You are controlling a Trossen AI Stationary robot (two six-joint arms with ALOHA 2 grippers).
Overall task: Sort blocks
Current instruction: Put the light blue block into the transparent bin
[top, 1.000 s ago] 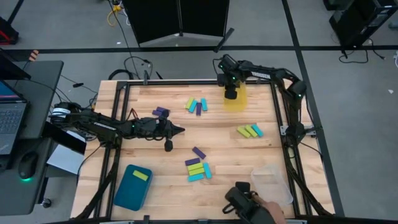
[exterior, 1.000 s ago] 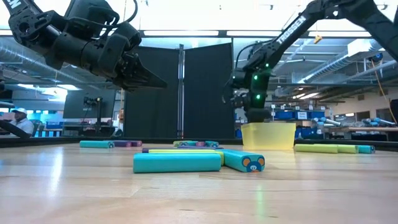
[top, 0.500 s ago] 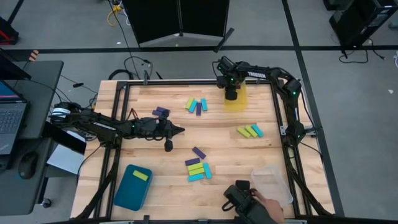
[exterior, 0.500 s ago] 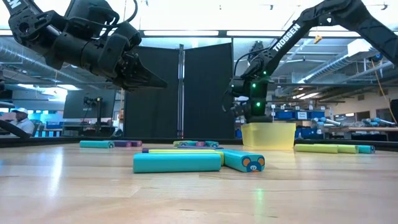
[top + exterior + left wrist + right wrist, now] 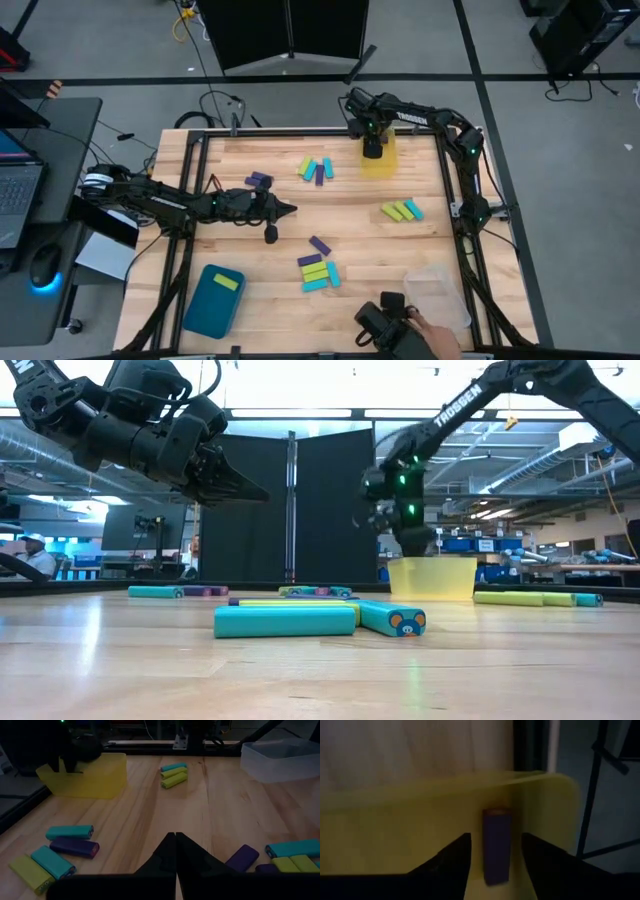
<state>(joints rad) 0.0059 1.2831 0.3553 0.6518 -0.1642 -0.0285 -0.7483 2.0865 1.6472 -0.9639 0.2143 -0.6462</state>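
Purple, lime and cyan blocks lie flat on the wooden table in groups: one [image 5: 317, 168] at the far middle, one [image 5: 402, 210] at the right, one [image 5: 318, 270] near the middle, and a purple one [image 5: 259, 180] at the left. My right gripper [image 5: 372, 150] points down into the yellow bin [image 5: 380, 163] with its fingers open. A purple block [image 5: 496, 845] shows in the bin between the fingers, apart from both. My left gripper [image 5: 290, 209] hangs shut above the table's left middle, holding nothing.
A teal bin [image 5: 205, 305] with a lime block [image 5: 226, 283] in it stands at the near left. A clear bin [image 5: 437, 298] sits at the near right. Beside it, at the near edge, a person's hand [image 5: 425, 335] holds a dark device.
My right gripper has risen a little over the yellow bin, and its wrist has tipped to point down less steeply. The person's hand at the near edge has shifted slightly.
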